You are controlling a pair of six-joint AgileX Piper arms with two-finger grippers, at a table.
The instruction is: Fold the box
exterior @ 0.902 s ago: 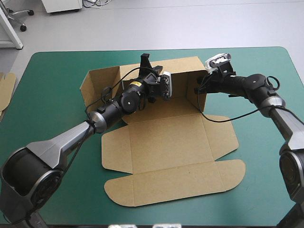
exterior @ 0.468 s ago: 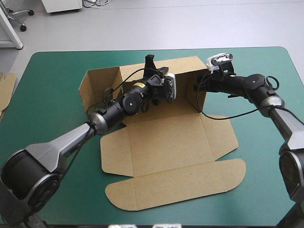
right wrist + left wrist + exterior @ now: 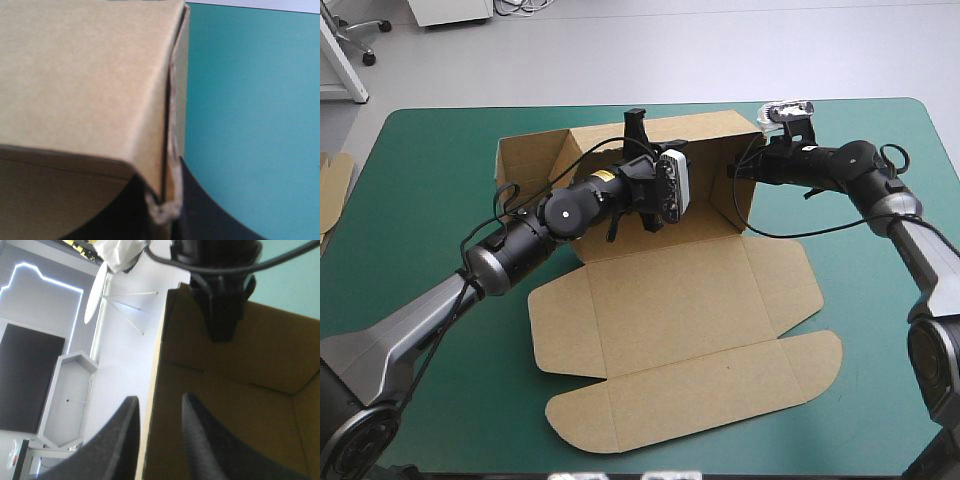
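The brown box (image 3: pixel 670 300) is found at the teal-green table's (image 3: pixel 420 200) centre, its lid spread flat toward 6 o'clock. At 12 o'clock the raised back wall is next to the open left gripper (image 3: pixel 160 400). At 2 o'clock a side-wall corner is clamped by the right gripper (image 3: pixel 162 200).

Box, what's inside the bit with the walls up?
The left gripper reaches inside the box, its fingers open at the far wall's top edge. Bare brown floor shows beside the arm. The floor under the arm is hidden.
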